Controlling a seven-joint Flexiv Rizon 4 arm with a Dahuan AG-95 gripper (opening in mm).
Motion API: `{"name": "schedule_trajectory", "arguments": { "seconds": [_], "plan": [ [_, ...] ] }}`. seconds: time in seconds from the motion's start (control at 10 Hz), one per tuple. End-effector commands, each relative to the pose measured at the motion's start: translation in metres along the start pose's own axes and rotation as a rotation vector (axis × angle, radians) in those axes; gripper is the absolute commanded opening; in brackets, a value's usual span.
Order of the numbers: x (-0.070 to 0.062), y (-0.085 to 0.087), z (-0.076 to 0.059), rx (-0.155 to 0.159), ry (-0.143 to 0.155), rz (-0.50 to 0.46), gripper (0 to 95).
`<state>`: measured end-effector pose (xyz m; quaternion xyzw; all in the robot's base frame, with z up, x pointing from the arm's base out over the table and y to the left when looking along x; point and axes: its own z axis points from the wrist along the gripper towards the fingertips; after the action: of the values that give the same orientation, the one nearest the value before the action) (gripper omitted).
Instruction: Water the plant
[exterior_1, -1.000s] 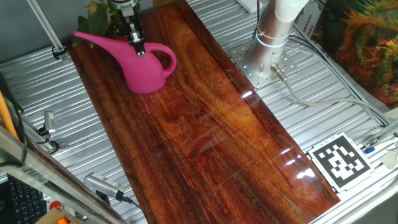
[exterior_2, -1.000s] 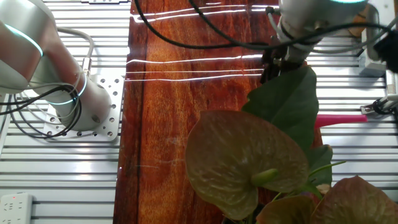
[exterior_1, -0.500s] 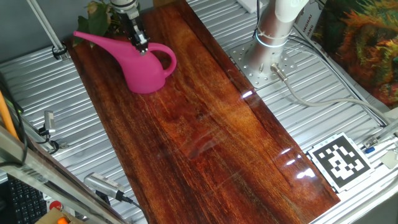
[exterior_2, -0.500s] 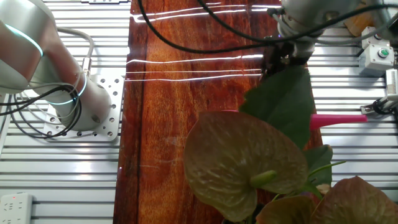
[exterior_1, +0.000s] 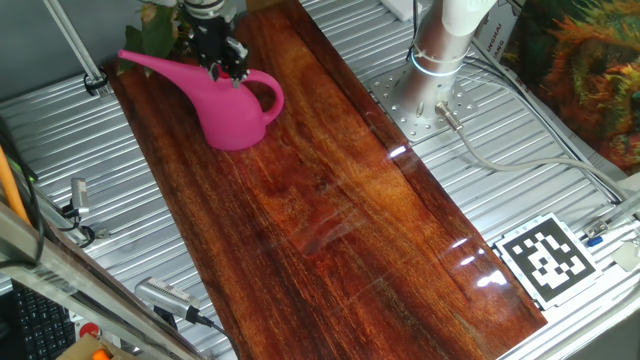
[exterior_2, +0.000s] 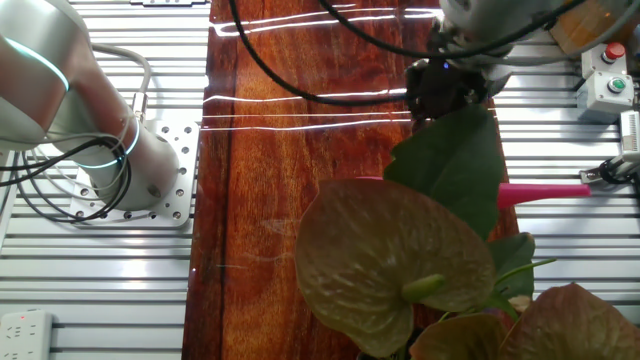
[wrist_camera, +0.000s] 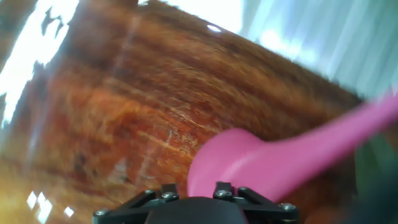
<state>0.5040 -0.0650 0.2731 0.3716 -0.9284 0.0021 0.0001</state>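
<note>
Stretching diagonally across the ribbed metal bench, the long glossy reddish-brown wooden surface (exterior_1: 330, 190) is the largest thing before me, streaked with white glare in the other fixed view (exterior_2: 300, 150). My white arm base (exterior_1: 440, 45) stands on a perforated metal plate beside its right edge. Beyond that, at the far right of one fixed view, lies a flat poster with an orange-and-green picture (exterior_1: 585, 70).

Next in size is the pink plastic watering can (exterior_1: 235, 100), upright near the far end of the surface, its long thin spout (exterior_1: 160, 65) reaching out to the left over the edge and its loop handle on the right. In the hand view the can (wrist_camera: 242, 165) fills the lower middle, blurred, with the spout running up to the right.

The plant with broad, pointed dark-green leaves (exterior_1: 150, 30) is only partly visible at the top left corner, just behind the spout. In the other fixed view its leaves (exterior_2: 455, 165) crowd the foreground and hide most of the can.

My black claw (exterior_1: 222, 62) hangs right over the top of the can's body, close to where the handle begins. I cannot tell whether its fingers are spread or closed on anything.

A black-and-white square marker tag (exterior_1: 547, 258) lies on the bench at lower right.
</note>
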Motion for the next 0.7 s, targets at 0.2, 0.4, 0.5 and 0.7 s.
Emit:
{"name": "schedule_trajectory", "arguments": {
  "seconds": [0.2,0.4,0.5,0.7],
  "plan": [
    [-0.016,-0.019,-0.004,0.018,-0.071,-0.873,38.0],
    [-0.018,-0.022,0.002,0.02,-0.072,-0.896,38.0],
    [-0.018,-0.022,0.006,0.023,-0.072,-0.903,38.0],
    [-0.021,-0.025,0.01,0.029,-0.065,-0.956,38.0]
  ]
}}
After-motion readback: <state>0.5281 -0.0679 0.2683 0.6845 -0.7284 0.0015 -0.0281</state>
